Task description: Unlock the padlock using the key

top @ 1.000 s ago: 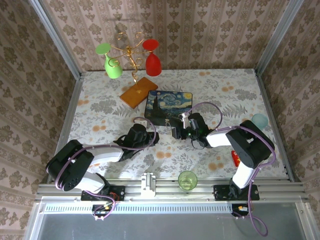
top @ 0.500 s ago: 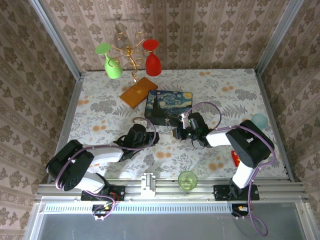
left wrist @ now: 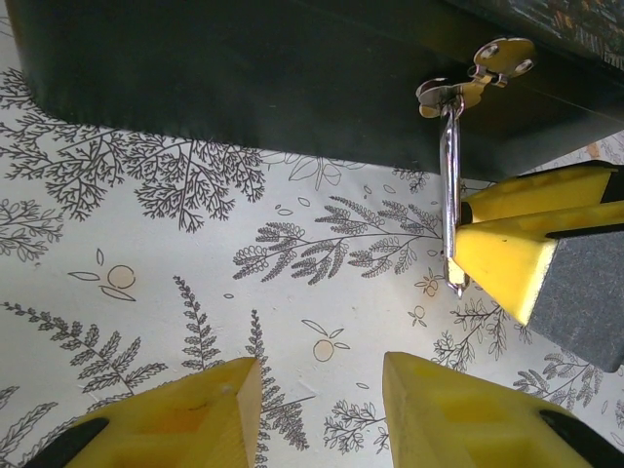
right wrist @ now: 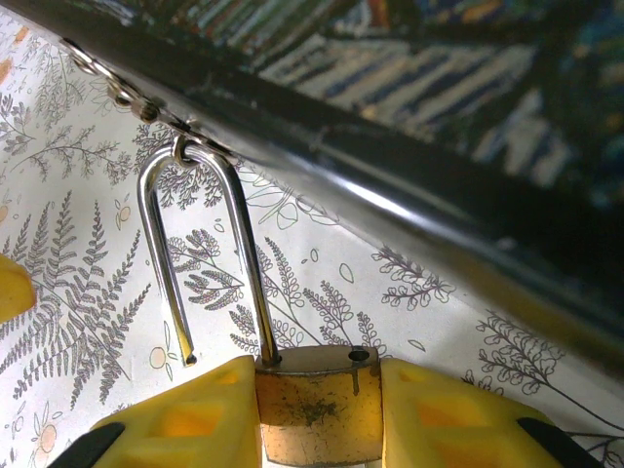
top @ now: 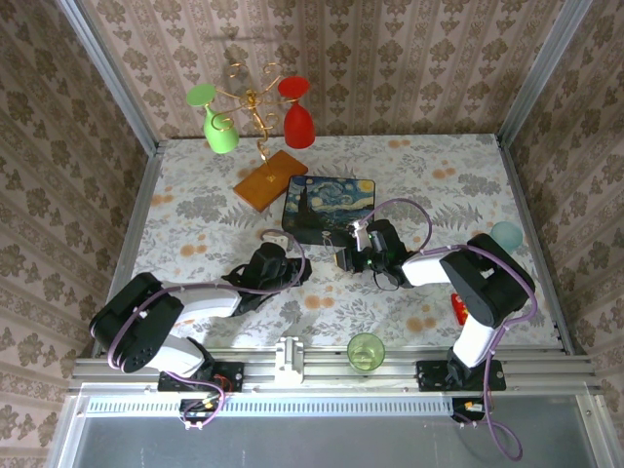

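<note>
The brass padlock [right wrist: 317,409] is clamped between the yellow fingers of my right gripper [right wrist: 319,390], which is shut on its body. Its silver shackle [right wrist: 207,244] hangs through the hasp ring [right wrist: 180,146] on the starry-night box [right wrist: 439,127]. One shackle leg sits in the body; the other ends free, out of its hole. From the left wrist view, the shackle [left wrist: 450,195] shows edge-on under the hasp [left wrist: 478,78], beside the right gripper's finger [left wrist: 517,258]. My left gripper [left wrist: 320,375] stands open over bare tablecloth, short of the lock, with nothing between its fingers. From above, both grippers [top: 300,265] [top: 343,255] meet at the box front [top: 327,205].
A green cup [top: 366,351] stands at the near edge between the arm bases. A wire stand with a green and a red glass [top: 255,107] rises on a wooden base [top: 270,178] behind the box. A red item [top: 456,307] and a pale blue cup [top: 505,234] lie at the right.
The left gripper has not moved. The right gripper and padlock have stayed put.
</note>
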You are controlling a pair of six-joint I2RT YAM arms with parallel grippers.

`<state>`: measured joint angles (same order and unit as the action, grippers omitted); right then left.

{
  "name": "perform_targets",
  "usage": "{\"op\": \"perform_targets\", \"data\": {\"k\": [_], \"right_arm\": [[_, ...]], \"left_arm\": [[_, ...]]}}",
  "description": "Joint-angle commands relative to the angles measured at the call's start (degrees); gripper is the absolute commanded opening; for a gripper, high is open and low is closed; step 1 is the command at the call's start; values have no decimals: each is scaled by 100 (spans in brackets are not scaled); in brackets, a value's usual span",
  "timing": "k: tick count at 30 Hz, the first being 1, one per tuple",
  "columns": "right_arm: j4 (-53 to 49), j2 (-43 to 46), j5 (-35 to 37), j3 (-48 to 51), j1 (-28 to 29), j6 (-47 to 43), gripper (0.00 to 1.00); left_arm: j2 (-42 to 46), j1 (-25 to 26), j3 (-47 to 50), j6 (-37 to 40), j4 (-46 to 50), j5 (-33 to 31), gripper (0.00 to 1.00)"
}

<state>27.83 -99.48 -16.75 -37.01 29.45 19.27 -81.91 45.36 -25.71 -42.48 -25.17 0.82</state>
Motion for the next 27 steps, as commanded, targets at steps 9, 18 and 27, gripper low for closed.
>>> {"op": "perform_targets", "data": {"k": [9,18,27], "right_arm": [[-535,454,1055,93,274,-49,17],[-1519,882,2947,-82,973,479,11],[-701,824,2322,184,780,564,15]], "left_arm": [[-62,51,66,-92,-226,-7,37],[586,78,-456,529,896,-422,37],[683,-399,-1324,1379,1699,-530,39]]}}
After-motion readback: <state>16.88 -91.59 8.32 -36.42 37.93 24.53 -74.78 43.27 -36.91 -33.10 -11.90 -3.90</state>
